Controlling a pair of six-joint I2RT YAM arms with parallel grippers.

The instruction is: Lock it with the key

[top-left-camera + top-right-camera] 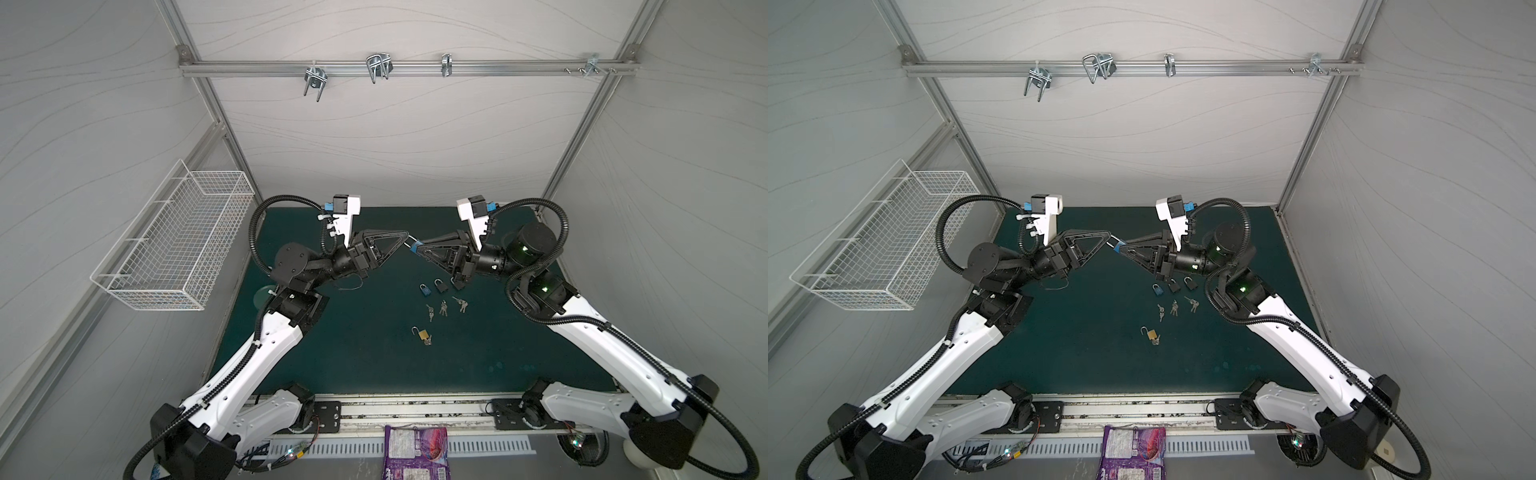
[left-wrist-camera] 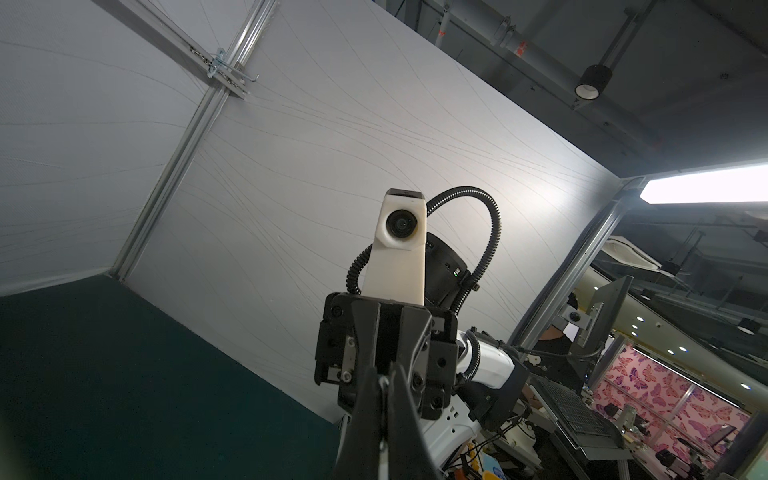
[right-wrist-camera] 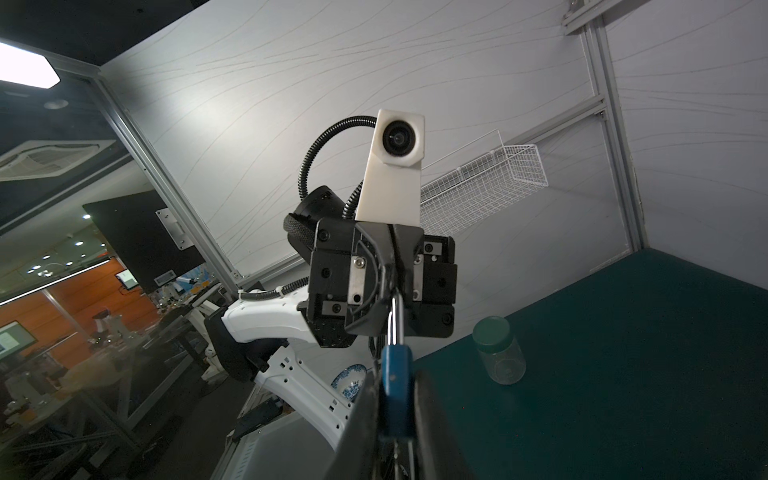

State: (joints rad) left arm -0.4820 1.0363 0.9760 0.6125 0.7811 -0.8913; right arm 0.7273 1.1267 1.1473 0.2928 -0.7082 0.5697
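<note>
Held in mid-air above the dark green surface [image 1: 353, 353], the small blue padlock with a silver shackle [image 3: 397, 386] lies lengthwise between the arms. The right fingers [image 3: 432, 432] clamp its body and the left fingers [image 2: 365, 424] pinch its shackle. Loose silver keys [image 1: 443, 308] lie below, nearer the right arm.

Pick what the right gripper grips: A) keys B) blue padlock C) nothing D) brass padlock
B: the right wrist view shows the blue padlock clamped in the right gripper.
</note>
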